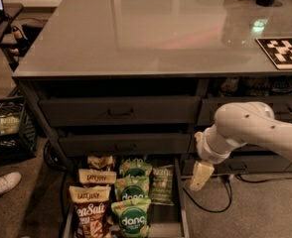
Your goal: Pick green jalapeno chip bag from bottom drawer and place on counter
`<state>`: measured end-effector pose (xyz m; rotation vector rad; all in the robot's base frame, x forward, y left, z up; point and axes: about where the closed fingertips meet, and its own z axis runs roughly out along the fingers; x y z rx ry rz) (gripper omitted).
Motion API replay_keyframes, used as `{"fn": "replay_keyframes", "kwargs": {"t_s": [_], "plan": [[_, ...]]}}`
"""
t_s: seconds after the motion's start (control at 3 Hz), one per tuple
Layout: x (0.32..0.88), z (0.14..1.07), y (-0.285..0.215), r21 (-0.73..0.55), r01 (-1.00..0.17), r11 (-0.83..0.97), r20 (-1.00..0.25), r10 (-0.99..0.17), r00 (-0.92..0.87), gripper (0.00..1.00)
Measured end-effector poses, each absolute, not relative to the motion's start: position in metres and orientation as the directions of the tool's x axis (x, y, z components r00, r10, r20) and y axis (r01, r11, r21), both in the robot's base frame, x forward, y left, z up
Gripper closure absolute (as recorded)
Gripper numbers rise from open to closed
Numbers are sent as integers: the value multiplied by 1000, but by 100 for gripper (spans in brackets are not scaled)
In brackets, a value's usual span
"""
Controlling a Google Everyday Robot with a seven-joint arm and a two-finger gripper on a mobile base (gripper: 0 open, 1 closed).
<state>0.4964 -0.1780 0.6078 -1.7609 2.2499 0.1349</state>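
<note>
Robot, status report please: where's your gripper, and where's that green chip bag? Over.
Gripper beside the open bottom drawer, to its right. Green jalapeno chip bag in the drawer's right row, not grasped. The drawer's right side wall is between them.
</note>
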Motion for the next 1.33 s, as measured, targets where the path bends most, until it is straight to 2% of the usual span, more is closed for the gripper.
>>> {"fn": "replay_keyframes", "kwargs": {"t_s": [0.33, 0.67, 1.0, 1.33], "plan": [[507, 553, -168, -56, -973, 226, -283, -938, -201, 0], [506, 551, -167, -56, -972, 229, -290, -935, -204, 0], [505, 535, -165, -59, -966, 251, -327, -920, -219, 0], [526, 500, -172, -65, -947, 316, -389, -881, -267, 0]]}}
